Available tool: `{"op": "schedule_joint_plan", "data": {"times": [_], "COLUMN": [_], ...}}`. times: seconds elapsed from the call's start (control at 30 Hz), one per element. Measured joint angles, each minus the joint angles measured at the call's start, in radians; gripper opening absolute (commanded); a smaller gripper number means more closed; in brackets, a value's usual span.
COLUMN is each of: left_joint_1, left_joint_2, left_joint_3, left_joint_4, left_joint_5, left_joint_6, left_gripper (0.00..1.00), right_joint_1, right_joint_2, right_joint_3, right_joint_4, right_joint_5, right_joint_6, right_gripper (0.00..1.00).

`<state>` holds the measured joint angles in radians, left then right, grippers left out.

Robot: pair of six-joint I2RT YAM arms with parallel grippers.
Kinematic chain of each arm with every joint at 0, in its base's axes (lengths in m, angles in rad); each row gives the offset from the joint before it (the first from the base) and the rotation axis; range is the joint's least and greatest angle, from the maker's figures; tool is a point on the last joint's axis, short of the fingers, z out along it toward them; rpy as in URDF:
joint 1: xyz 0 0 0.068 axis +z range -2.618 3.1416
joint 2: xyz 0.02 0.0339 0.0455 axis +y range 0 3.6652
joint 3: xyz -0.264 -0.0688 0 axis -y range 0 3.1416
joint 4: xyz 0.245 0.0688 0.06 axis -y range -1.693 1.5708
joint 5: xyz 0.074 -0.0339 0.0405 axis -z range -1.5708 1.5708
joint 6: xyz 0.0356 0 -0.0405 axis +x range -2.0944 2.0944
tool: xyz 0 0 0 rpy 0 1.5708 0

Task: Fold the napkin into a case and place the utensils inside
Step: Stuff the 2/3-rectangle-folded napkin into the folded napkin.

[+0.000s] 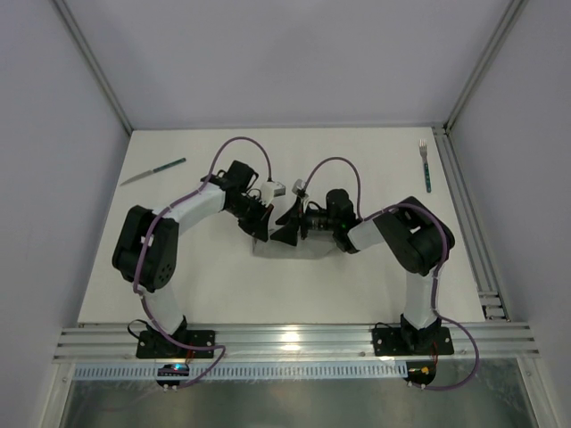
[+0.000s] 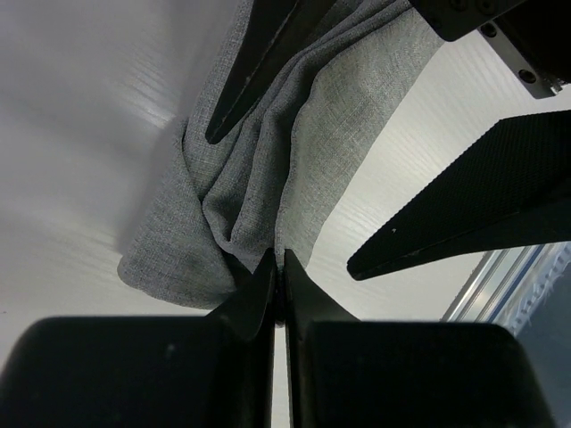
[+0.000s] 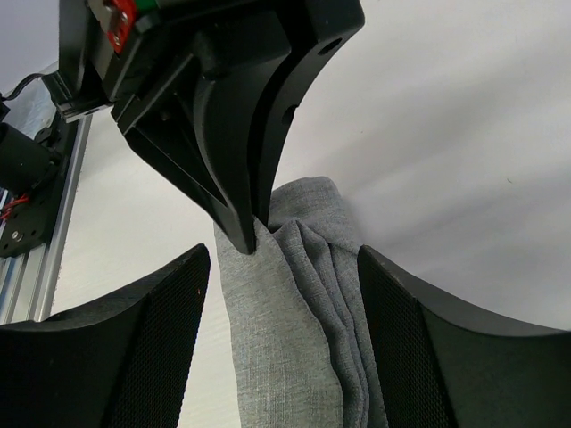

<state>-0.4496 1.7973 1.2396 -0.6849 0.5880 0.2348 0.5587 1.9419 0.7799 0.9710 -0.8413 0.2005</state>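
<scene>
The grey napkin point(image 1: 308, 251) lies bunched in long folds at the table's middle, under both grippers. My left gripper point(image 2: 278, 263) is shut on a gathered edge of the napkin point(image 2: 259, 169). In the right wrist view my right gripper point(image 3: 284, 294) stands open, one finger point(image 3: 134, 348) on each side of the napkin point(image 3: 285, 348) without pinching it, and the left gripper's tip point(image 3: 248, 234) presses into the cloth just ahead. The knife point(image 1: 153, 171) lies at the far left of the table. The fork point(image 1: 425, 165) lies at the far right. No case shape shows.
An aluminium rail point(image 1: 468, 214) runs along the table's right edge and another point(image 1: 294, 341) along the near edge by the arm bases. Grey walls close in the left, right and back.
</scene>
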Motion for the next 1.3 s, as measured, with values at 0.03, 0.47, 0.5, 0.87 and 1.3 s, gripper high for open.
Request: {"op": "schedule_joint_plan", "data": {"times": [0.03, 0.47, 0.5, 0.87, 1.3], "left_joint_1": [0.001, 0.005, 0.006, 0.011, 0.047], "left_joint_2": [0.000, 0.000, 0.000, 0.000, -0.003], "left_joint_3": [0.000, 0.009, 0.009, 0.010, 0.027], "left_joint_4": [0.000, -0.009, -0.009, -0.012, -0.024], "left_joint_5": [0.002, 0.019, 0.020, 0.027, 0.033], "left_joint_6": [0.000, 0.009, 0.009, 0.011, -0.039], "left_gripper": [0.00, 0.00, 0.00, 0.00, 0.31], "right_joint_1": [0.001, 0.028, 0.029, 0.054, 0.052], "right_joint_2": [0.010, 0.016, 0.015, 0.013, 0.013], "right_joint_3": [0.000, 0.029, 0.029, 0.066, 0.068], "right_joint_4": [0.016, -0.108, -0.122, -0.274, -0.345], "right_joint_5": [0.000, 0.087, 0.093, 0.098, 0.096], "right_joint_6": [0.007, 0.008, 0.007, 0.019, 0.013], "right_gripper": [0.72, 0.72, 0.72, 0.26, 0.03]}}
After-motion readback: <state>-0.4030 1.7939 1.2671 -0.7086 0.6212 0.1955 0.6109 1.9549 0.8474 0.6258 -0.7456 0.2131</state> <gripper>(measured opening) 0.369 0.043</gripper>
